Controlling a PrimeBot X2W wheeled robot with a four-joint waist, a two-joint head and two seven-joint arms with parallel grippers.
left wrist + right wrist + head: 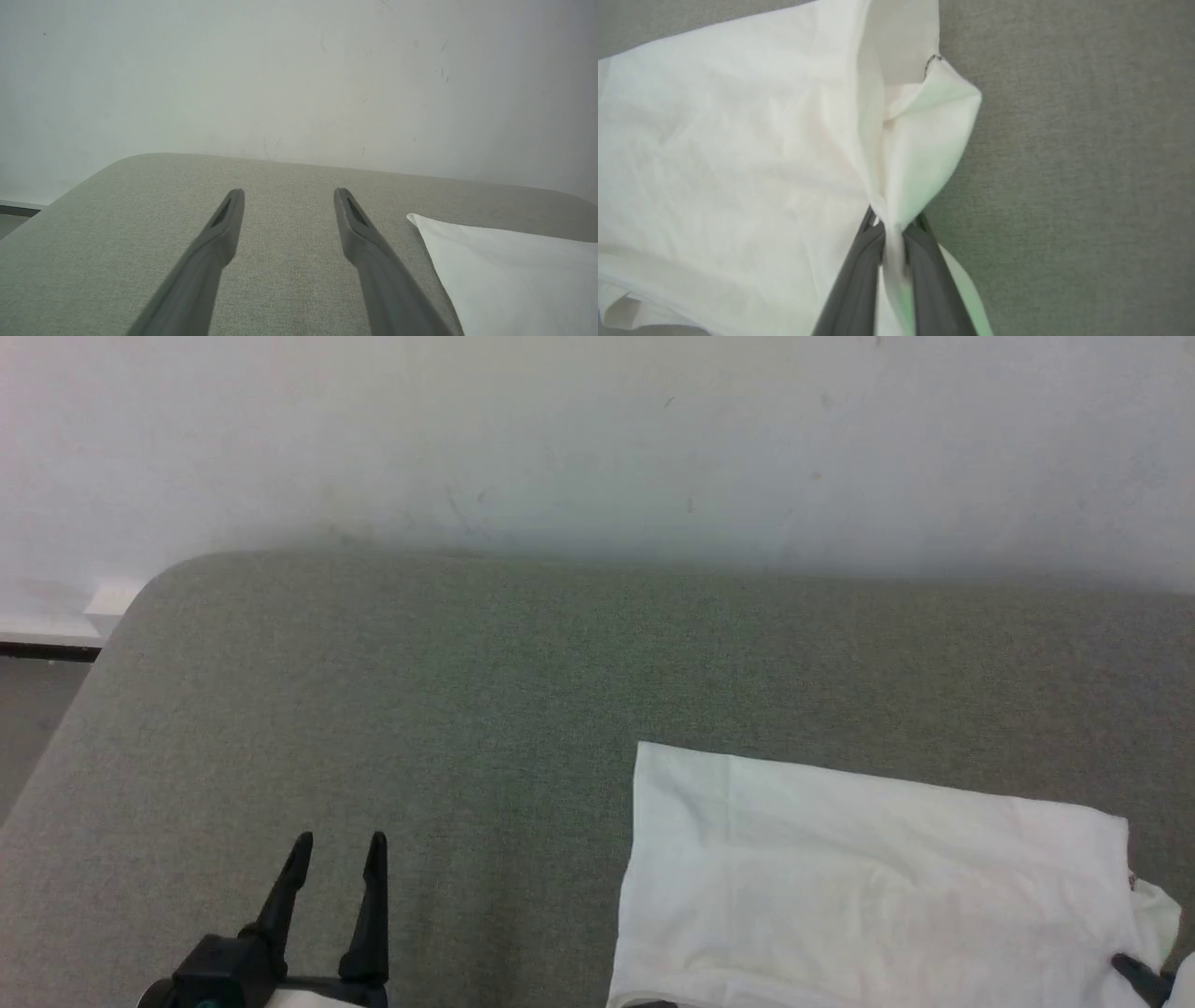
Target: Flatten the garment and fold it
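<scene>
Right tool [895, 224] pinching the white garment [868, 877]; left tool [340, 845] spread above the tabletop [420, 691].

Nearest, the right tool's two dark fingers are pressed together on a gathered fold at the long-sleeved garment's edge, and the cloth bunches into a peak just beyond the tips (a short run of dark stitching shows at the fold's far corner). In the head view, the dark tip at the lower right edge is probably this tool. At the lower left, the left tool's fingers stand wide apart with nothing between them, clear of the garment. The garment lies mostly flat on the right part of the grey fabric-covered tabletop. Beyond the tabletop's far edge is a pale wall [597, 429].
</scene>
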